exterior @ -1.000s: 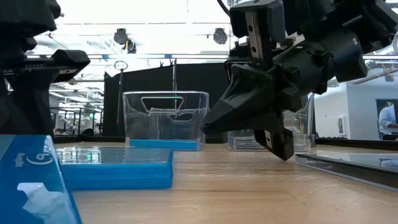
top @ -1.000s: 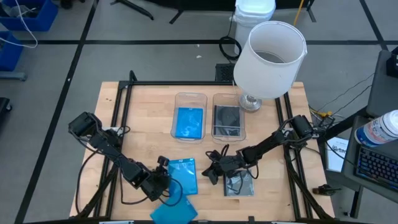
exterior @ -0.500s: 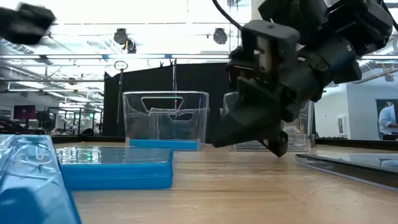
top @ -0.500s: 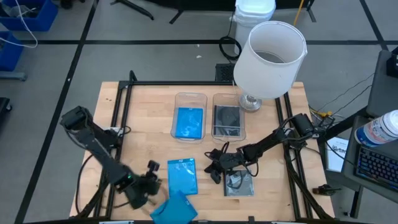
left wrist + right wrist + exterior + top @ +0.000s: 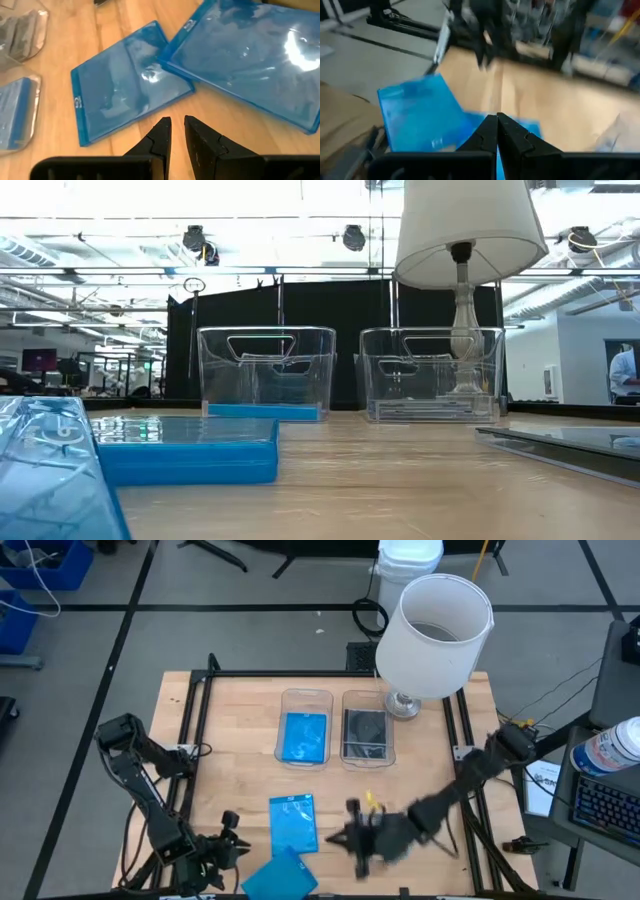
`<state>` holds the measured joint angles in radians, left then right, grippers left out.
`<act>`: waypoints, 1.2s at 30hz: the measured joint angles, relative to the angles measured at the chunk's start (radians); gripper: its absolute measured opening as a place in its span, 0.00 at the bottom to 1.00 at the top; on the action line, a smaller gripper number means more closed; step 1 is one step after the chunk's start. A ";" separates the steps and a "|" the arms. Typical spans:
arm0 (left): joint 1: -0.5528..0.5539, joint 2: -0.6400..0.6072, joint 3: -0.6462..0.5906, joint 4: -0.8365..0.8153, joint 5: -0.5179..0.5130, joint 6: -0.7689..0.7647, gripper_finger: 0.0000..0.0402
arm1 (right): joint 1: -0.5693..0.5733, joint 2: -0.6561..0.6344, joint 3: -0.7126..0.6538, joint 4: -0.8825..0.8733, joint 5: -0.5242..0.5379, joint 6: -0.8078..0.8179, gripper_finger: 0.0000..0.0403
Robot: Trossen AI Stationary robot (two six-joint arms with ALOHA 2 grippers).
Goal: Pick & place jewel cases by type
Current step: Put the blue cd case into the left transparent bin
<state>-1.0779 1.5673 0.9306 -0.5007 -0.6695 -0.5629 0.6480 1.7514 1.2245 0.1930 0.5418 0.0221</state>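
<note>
**Jewel cases still loose near the bins**

High view: two blue cases (image 5: 293,824) lie before the blue bin (image 5: 305,727); right gripper (image 5: 358,840) pressed together, empty.

Left wrist view: left gripper (image 5: 177,131) barely parted, empty. Overlapping cases could slide when you nudge them. No writing readable.

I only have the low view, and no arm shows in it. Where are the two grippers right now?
Observer: Both are near the table's front edge, the left gripper front-left, the right gripper raised higher, just right of the flat bright blue rectangular case.
Operator: Is either one holding anything?
Observer: No. The left's fingers are slightly apart and empty; the right's are shut on nothing.
Operator: The second blue case?
Observer: That second blue case lies skewed, its corner touching the first.
</note>
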 joint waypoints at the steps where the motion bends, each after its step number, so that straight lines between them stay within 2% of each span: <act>1: 0.000 0.000 0.000 0.001 -0.007 -0.005 0.16 | 0.028 0.030 0.055 -0.005 0.046 -0.055 0.00; 5: 0.000 0.000 0.000 0.003 -0.013 -0.025 0.16 | 0.099 0.183 0.226 -0.011 0.144 -0.229 0.00; 8: 0.000 0.000 0.000 0.002 -0.010 -0.026 0.16 | 0.110 0.302 0.332 -0.020 0.226 -0.265 0.00; 12: -0.002 0.000 0.000 0.000 -0.003 -0.032 0.16 | 0.106 0.461 0.499 -0.017 0.274 -0.308 0.06; 17: -0.009 0.000 -0.001 -0.002 -0.004 -0.073 0.16 | 0.104 0.629 0.752 -0.119 0.271 -0.293 0.21; 23: -0.029 -0.005 0.009 0.005 0.040 -0.081 0.16 | 0.120 0.821 1.024 -0.199 0.240 -0.270 0.46; 26: -0.041 -0.017 0.024 0.003 0.044 -0.080 0.16 | 0.130 0.888 1.089 -0.200 0.210 -0.245 0.58; 29: -0.047 -0.040 0.036 0.003 0.043 -0.080 0.16 | 0.139 0.922 1.110 -0.172 0.168 -0.244 0.65; 33: -0.056 -0.085 0.040 0.004 0.041 -0.098 0.16 | 0.156 0.947 1.110 -0.109 0.138 -0.287 0.68; 36: -0.069 -0.106 0.040 0.023 0.066 -0.097 0.16 | 0.164 0.944 1.110 -0.118 0.160 -0.272 0.68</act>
<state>-1.1468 1.4616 0.9710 -0.4774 -0.6039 -0.6603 0.8120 2.6956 2.3344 0.0753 0.7018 -0.2498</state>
